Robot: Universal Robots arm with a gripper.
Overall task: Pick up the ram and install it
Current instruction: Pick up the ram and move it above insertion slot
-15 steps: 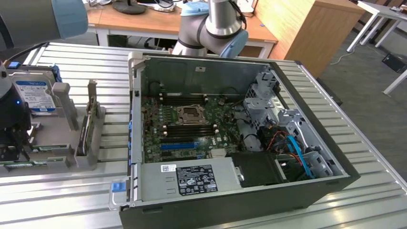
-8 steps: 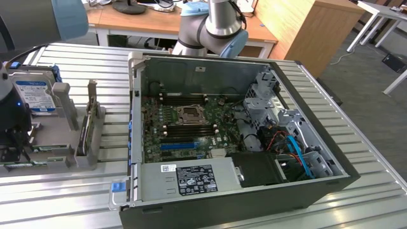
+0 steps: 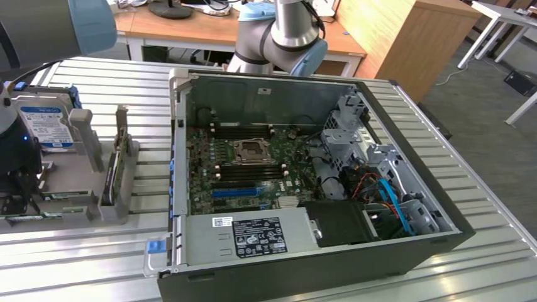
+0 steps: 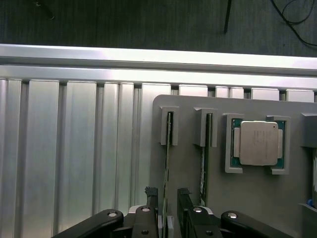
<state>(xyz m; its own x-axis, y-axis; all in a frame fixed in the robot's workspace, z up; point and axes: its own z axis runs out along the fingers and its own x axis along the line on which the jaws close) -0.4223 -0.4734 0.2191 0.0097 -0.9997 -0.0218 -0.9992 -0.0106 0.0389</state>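
Hand (image 4: 167,194) — fingers (image 4: 150,196) spread — astride the ram (image 4: 168,158)

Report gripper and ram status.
Gripper open, straddling the ram. Ram on edge in gray holder slot, ungripped. Second stick in neighbouring slot, close alongside.

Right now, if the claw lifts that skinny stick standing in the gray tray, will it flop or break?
Probably no flop: the ram looks like a thin, flat board standing on edge, so it is likely stiff and light. Lifted clear of the holder it could easily tip. The open gripper straddles it.
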